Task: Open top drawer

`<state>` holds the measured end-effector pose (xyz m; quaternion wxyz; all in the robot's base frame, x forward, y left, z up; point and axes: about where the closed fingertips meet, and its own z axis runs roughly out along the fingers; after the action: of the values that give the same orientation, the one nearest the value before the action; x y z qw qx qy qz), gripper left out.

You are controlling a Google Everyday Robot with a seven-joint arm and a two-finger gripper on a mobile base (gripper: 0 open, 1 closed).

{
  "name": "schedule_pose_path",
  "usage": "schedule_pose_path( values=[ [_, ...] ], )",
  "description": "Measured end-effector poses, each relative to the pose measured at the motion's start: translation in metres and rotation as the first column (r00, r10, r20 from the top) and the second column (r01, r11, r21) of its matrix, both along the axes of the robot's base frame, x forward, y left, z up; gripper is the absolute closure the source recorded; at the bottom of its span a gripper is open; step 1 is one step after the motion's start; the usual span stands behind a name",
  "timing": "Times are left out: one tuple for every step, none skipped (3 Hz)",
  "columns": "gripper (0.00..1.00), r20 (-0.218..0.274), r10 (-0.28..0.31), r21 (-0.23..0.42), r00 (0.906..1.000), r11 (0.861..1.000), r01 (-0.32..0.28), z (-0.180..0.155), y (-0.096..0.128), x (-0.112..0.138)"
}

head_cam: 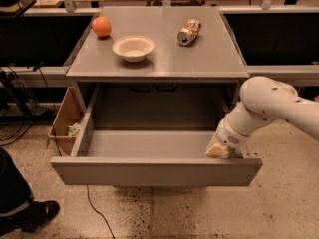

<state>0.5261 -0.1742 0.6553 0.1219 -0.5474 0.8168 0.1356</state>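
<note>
The top drawer [154, 171] is a wide, shallow grey drawer with a plain flat front. It stands pulled far out from under the grey table top [199, 59], and its inside is bare. My gripper [217, 150] sits at the drawer's right end, just behind the front panel and against its inner side. My white arm [271, 108] reaches in from the right. The fingertips show just above the front panel's top edge.
On the table top stand an orange [101, 26], a white bowl [133, 48] and a tipped can [189, 32]. A cardboard box [65, 121] stands left of the drawer. A person's dark shoe and leg [20, 210] are at the lower left. Cables lie on the floor.
</note>
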Motion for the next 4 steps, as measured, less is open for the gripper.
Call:
schedule_pose_path(
  values=[
    [1.00,-0.029,-0.005,-0.025,0.9996,1.000,0.004,-0.001,-0.012,-0.010],
    [1.00,-0.075,-0.021,-0.077,0.9970,0.997,0.016,0.001,-0.034,-0.031],
    [1.00,-0.088,-0.026,-0.105,0.9958,0.994,0.016,0.007,-0.045,-0.042],
    [1.00,-0.054,-0.008,-0.089,0.9985,0.996,0.003,0.016,-0.038,-0.040]
  ],
)
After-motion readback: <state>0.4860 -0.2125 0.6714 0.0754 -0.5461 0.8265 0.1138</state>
